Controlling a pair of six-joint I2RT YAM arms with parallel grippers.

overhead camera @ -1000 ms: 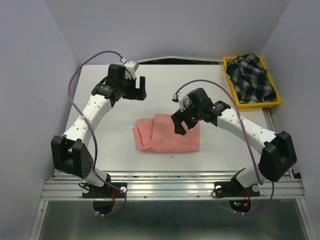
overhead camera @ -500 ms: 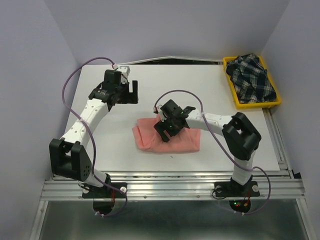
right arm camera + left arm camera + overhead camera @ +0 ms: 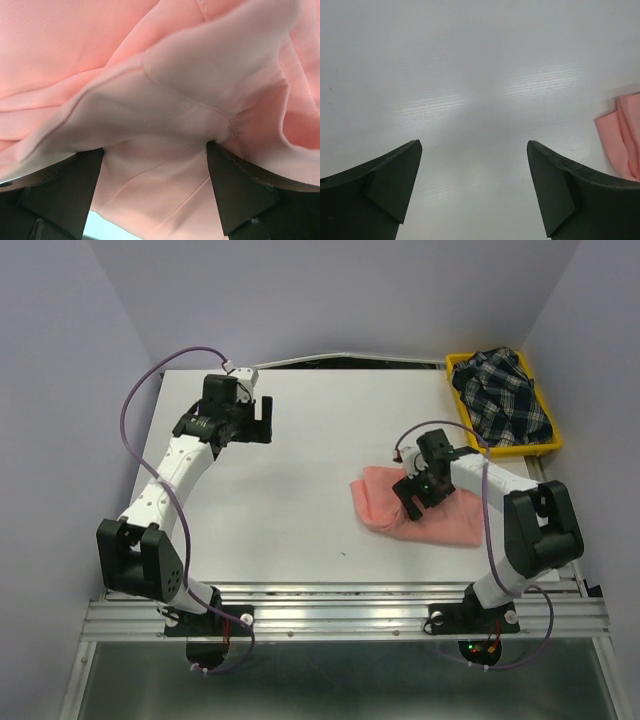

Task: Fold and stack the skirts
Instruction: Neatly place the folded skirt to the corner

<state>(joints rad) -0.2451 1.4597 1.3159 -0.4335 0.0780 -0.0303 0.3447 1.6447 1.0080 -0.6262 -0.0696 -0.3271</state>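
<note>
The salmon-pink skirt (image 3: 448, 525) lies folded on the right part of the white table, just in front of the tray. My right gripper (image 3: 415, 492) presses down on its left half with the jaws spread wide. In the right wrist view the pink cloth (image 3: 165, 95) bunches over and between both fingers (image 3: 235, 195). The dark plaid skirt (image 3: 505, 395) lies crumpled in the yellow tray (image 3: 515, 449) at the back right. My left gripper (image 3: 255, 430) hovers open over bare table at the back left. An edge of the pink skirt (image 3: 625, 142) shows at the right of the left wrist view.
The white table (image 3: 290, 500) stretches left of the pink skirt. Grey walls close in the back and sides. A metal rail (image 3: 340, 615) runs along the near edge by the arm bases.
My right gripper has dragged the pink skirt from the table's middle to the right side, the arm folding back. The left gripper has drifted slightly left and back, still open.
</note>
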